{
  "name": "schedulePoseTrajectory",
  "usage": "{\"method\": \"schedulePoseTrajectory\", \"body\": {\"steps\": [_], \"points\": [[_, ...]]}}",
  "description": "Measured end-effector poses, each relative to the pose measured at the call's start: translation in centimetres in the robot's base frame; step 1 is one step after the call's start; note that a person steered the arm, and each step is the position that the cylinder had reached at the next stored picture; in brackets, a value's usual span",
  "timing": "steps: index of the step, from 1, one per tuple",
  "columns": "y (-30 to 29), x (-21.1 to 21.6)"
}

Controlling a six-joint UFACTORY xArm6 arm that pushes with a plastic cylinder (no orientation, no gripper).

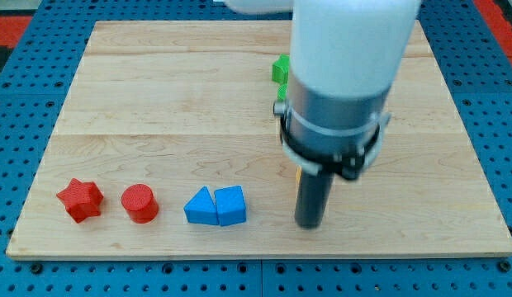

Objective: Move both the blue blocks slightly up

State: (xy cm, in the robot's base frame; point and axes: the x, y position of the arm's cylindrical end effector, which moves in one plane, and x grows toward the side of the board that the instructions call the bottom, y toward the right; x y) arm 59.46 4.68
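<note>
blue blocks [215, 206]: two, touching, near the counter's [157, 99] bottom edge.
my tip [309, 224]: to the view's right of them, slightly lower, apart.
end effector: bare rod, grips nothing.

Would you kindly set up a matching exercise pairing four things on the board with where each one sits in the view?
Things:
1. red star block
2. red cylinder
3. green block
4. my tip

Places:
A. right of the two touching blue blocks
B. farthest toward the view's left
C. upper middle, partly hidden by the arm
D. between the star and the blue pair

Pairs: 1-B, 2-D, 3-C, 4-A
</note>
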Motion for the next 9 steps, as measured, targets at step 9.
{"method": "schedulePoseTrajectory", "body": {"steps": [9], "points": [[-11.5, -2.1]]}}
